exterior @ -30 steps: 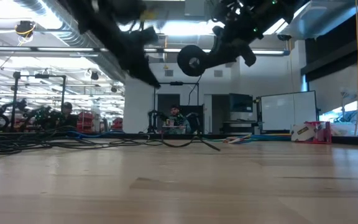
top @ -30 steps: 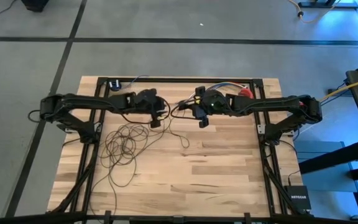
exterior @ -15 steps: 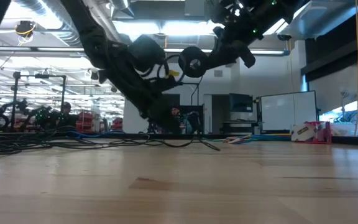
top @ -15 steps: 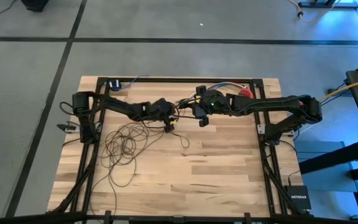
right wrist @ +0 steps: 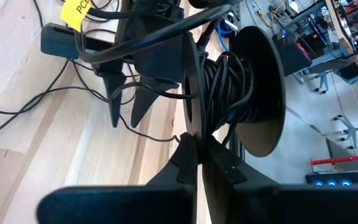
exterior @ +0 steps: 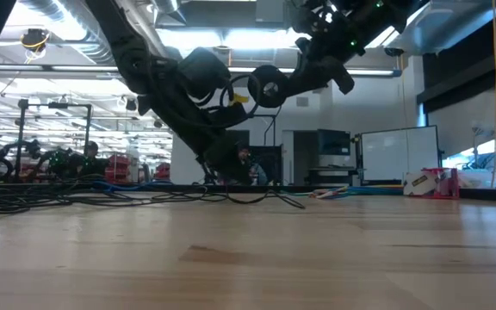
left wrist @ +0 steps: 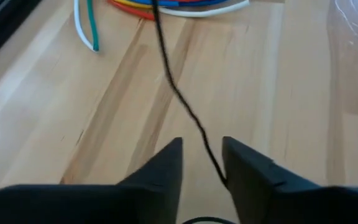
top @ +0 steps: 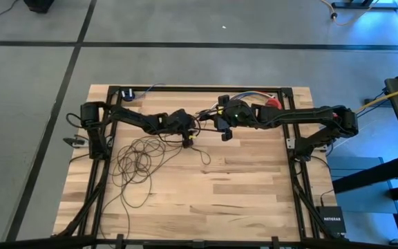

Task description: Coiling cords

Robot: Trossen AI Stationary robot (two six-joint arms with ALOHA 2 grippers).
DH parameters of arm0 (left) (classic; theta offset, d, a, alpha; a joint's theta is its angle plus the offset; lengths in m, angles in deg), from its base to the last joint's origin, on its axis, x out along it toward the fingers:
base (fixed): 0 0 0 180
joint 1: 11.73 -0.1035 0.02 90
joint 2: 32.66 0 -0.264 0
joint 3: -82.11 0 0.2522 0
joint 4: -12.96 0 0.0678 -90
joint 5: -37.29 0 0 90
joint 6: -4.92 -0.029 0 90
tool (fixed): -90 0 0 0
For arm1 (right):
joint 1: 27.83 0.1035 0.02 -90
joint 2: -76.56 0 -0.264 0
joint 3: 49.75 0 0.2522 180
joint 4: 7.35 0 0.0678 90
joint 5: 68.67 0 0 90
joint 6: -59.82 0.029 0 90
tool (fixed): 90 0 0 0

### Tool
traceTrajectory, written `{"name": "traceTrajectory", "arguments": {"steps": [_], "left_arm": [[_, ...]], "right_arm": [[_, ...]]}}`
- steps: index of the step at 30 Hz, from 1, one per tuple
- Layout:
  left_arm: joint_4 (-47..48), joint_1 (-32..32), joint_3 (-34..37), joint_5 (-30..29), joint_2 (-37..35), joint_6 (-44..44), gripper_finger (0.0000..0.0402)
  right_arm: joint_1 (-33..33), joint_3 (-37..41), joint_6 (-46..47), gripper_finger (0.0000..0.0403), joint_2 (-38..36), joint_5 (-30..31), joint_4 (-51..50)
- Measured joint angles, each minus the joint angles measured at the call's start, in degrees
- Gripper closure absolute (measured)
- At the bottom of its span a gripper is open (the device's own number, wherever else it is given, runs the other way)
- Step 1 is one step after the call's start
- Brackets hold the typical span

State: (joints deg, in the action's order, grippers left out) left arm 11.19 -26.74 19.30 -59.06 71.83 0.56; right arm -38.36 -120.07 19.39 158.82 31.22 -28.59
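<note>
cords (top: 138,160): one, many loops | spool (right wrist: 235,93): one, right claw (right wrist: 199,163) pinching rim

Black spool (exterior: 266,85) above wooden table (exterior: 317,258)

A small black box (top: 331,220) on the right edge of the table carried the white word "NETGEAR". A yellow tag (right wrist: 74,10) on the cables of the left arm, seen in the right wrist view, showed the black letters "PC", and the rest of it was cut off. No other text could be read.
</note>
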Motion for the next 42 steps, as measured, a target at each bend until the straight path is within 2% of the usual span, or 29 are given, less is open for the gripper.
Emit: {"name": "traceTrajectory", "arguments": {"steps": [4,6,11,16,20,25,27,34,39,41,42], "left_arm": [[-0.06,0.02,0.0,0.0,0.0,-1.38,0.0379],[-0.06,0.04,0.0,0.0,0.0,-1.87,0.0394],[4.18,0.13,0.02,-0.32,-1.26,-2.8,0.0393],[13.17,2.41,0.02,-3.34,-6.87,-5.33,0.0394],[19.16,5.97,0.04,-9.16,-14.04,-8.55,0.0398],[24.61,9.38,0.02,-19.79,-24.92,-11.78,0.0398],[25.49,9.9,0.02,-21.52,-28.96,-13.29,0.0399],[21.34,10.63,0.01,-20.84,-37.71,-18.65,0.04],[18.3,11.85,-0.02,-10.45,-38.35,-20.53,0.04],[19.09,12.08,-0.02,-11.01,-37.99,-20.27,0.04],[20.31,11.78,-0.02,-13.33,-37.94,-20.08,0.04]], "right_arm": [[0.0,0.0,0.1,0.0393,0.0,-0.44,0.04],[0.0,0.0,0.19,0.0393,0.0,-0.45,0.01],[0.0,0.0,1.26,0.0393,0.0,-0.36,-0.14],[0.0,0.0,1.29,0.0393,0.0,0.07,-0.28],[0.0,0.0,1.27,0.0393,0.0,0.09,-0.24],[0.0,0.0,1.29,0.0393,0.0,0.09,-0.67],[0.0,0.0,1.27,0.0393,0.0,0.0,-0.86],[0.0,0.0,1.47,0.0393,0.0,-0.39,-1.69],[0.0,0.0,1.55,0.0393,0.0,-0.37,-1.68],[0.0,0.0,1.57,0.0393,0.0,-0.44,-1.7],[0.01,0.0,1.6,0.0393,0.0,-0.87,-1.73]]}}
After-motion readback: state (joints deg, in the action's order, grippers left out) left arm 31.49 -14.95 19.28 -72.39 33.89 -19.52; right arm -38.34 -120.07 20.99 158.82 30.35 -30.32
